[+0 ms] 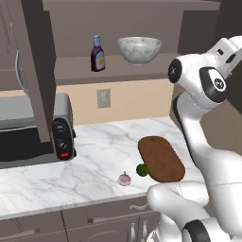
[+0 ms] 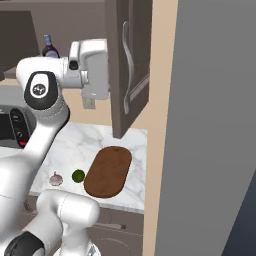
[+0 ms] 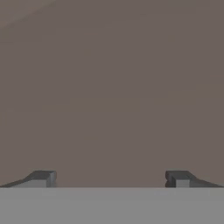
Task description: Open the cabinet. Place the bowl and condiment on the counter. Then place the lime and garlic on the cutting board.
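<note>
**Cabinet's open, bottle and bowl up on the shelf**

In the left base view the cabinet [image 1: 142,28] fills the top of the frame with its doors swung out, one door edge-on as a dark slab down the upper left. On the shelf the bottle [image 1: 98,54] stands upright at top centre, and the bowl [image 1: 139,49] sits just to its right, near it but not touching.

Lower down, the counter [image 1: 94,151] runs across the middle of the frame. The board [image 1: 161,158] lies flat at centre right, angled toward the front edge. The lime [image 1: 142,169] sits tight against the board's lower left edge (touching or just beside, can't quite tell). The garlic [image 1: 124,179] is a bit further left, near the front edge, apart from the lime. A toaster oven [image 1: 35,130] sits at the left of the frame, and there's a wall outlet [image 1: 103,98] on the beige wall under the shelf.

In the right base view the gripper [image 2: 89,103] is in the upper left, pointing right, just left of the other open door, whose bar handle [image 2: 127,70] sits at top centre. The hand view shows its fingertips [image 3: 43,178] spread wide apart at the bottom corners, nothing between them, facing a plain brown surface.
</note>
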### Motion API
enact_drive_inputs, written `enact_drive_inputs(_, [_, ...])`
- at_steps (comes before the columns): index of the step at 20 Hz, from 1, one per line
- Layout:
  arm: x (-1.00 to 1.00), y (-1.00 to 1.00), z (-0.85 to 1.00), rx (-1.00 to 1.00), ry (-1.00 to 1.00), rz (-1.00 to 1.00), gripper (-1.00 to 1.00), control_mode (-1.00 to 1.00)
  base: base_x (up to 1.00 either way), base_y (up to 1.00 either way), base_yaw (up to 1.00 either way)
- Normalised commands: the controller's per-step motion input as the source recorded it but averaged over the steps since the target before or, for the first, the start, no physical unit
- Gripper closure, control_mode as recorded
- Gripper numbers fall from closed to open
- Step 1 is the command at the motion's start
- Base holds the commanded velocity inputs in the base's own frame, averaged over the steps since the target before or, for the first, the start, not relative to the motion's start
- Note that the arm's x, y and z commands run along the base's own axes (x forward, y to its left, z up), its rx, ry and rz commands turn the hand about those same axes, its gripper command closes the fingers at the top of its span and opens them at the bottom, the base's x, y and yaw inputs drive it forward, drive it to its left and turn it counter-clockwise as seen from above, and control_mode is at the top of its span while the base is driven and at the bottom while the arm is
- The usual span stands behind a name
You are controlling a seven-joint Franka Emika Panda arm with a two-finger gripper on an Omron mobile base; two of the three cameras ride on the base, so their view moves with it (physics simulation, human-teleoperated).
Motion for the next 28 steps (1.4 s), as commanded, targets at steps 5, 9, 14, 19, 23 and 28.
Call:
enact_drive_inputs(5, [0.00,-0.52,-0.01,0.00,0.00,0.00,-1.00,-1.00,0.00,0.00,0.00])
enact_drive_inputs(9, [0.00,-0.29,0.00,0.00,0.00,0.00,-1.00,-1.00,0.00,0.00,0.00])
enact_drive_inputs(14, [0.00,-0.28,-0.01,0.00,0.00,0.01,-1.00,-1.00,0.00,0.00,0.00])
enact_drive_inputs(19, [-0.01,-0.22,-0.05,0.00,0.02,0.05,-1.00,-1.00,0.00,0.00,0.00])
enact_drive_inputs(23, [-0.06,0.41,-0.08,-0.08,0.06,0.00,-1.00,-1.00,0.00,0.00,0.00])
enact_drive_inputs(28, [0.02,0.66,-0.03,-0.13,0.22,0.01,-1.00,-1.00,0.00,0.00,0.00])
